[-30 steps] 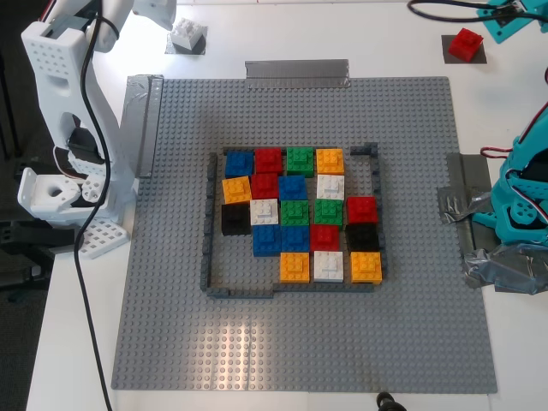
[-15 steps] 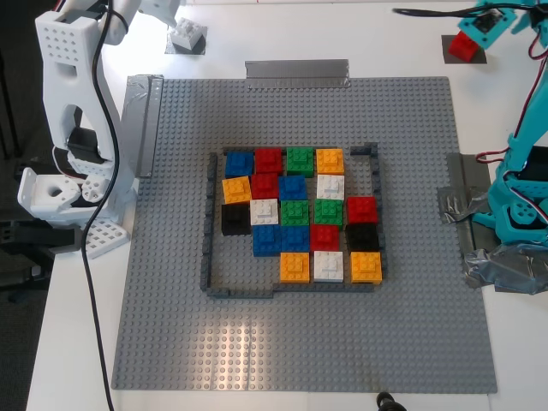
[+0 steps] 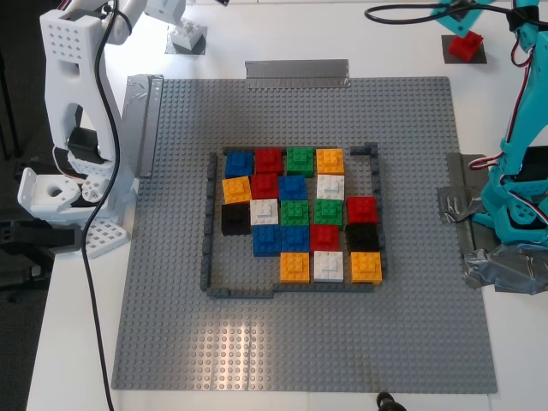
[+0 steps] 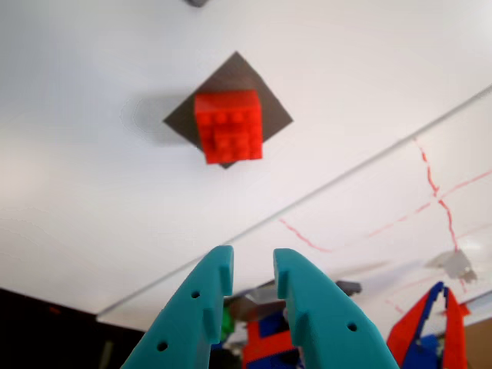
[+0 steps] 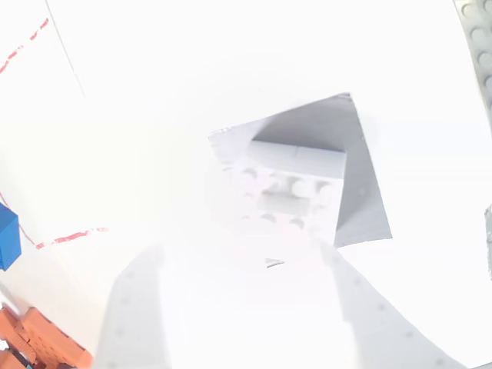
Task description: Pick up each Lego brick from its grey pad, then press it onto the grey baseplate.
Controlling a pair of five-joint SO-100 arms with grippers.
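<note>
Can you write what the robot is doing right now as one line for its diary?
phase: reaching | my first gripper: slightly open, short of red brick on pad | my second gripper: over white brick

Glare whitens my second gripper (jaw gap unreadable) and blurs the white brick.

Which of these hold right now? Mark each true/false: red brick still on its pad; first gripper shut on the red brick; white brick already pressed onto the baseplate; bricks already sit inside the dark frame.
1. The red brick sits on its grey pad. True.
2. My first gripper is shut on the red brick. False: it is slightly open, short of the brick.
3. The white brick is on the baseplate. False: it is on its own pad off the plate.
4. Coloured bricks sit inside the dark frame. True.
</note>
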